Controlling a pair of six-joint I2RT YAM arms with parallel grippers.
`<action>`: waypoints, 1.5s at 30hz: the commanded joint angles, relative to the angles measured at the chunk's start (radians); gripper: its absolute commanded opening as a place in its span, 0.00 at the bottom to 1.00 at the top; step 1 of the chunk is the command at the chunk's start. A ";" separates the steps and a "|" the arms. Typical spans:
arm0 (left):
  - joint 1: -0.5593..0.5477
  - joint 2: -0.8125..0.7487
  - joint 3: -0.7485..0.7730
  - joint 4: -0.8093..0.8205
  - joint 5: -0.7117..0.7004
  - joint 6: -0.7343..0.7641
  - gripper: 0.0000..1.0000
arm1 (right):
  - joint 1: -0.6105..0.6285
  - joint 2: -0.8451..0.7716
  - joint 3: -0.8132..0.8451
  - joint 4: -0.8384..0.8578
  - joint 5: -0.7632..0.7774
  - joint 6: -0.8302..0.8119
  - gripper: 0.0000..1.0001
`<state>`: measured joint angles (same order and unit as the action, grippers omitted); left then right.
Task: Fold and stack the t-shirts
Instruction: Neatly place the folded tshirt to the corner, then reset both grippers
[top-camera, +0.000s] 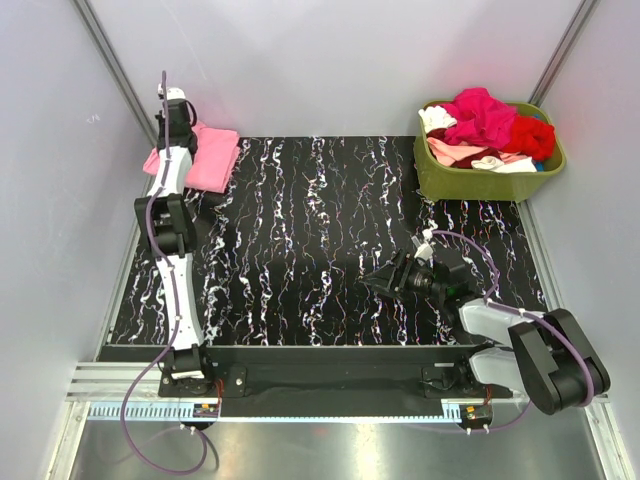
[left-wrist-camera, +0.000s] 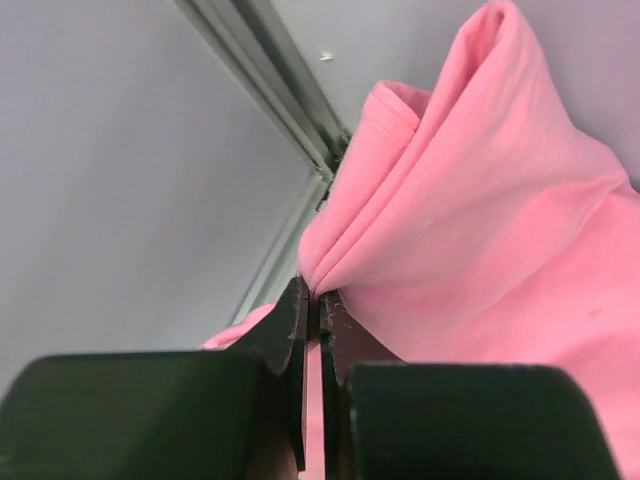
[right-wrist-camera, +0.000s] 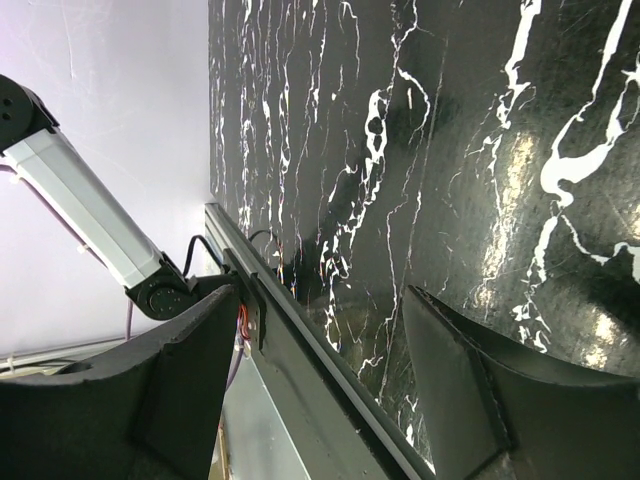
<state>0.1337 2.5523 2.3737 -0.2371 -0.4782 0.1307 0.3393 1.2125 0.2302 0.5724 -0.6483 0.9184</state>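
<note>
done: pink t-shirt (top-camera: 214, 160) looks folded, far left corner; left hand (left-wrist-camera: 312, 296) pinches it
to do: t-shirts (top-camera: 488, 126) in tub (top-camera: 436, 181); right hand (right-wrist-camera: 320, 300) agape, empty

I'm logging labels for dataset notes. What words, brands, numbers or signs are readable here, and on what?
None can be read.
The pink t-shirt pinched in the left pincer shows no print or tag.
The olive tub, the piled t-shirts inside, the marbled table and the open right pincer carry no lettering.
The small board by the left arm's base is too small to tell.
</note>
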 joint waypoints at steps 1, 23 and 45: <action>0.038 0.008 0.042 0.119 -0.060 0.035 0.04 | -0.011 0.022 0.006 0.083 -0.022 0.008 0.73; -0.048 -0.458 -0.384 0.061 -0.122 -0.274 0.99 | -0.019 0.042 0.020 0.064 -0.022 0.005 0.74; -0.560 -1.664 -0.984 -0.384 0.748 -1.049 0.99 | -0.019 0.045 0.124 -0.226 0.110 -0.038 0.83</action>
<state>-0.4152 0.9623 1.3605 -0.6258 0.2043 -0.7940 0.3241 1.2598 0.3096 0.3904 -0.5888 0.8993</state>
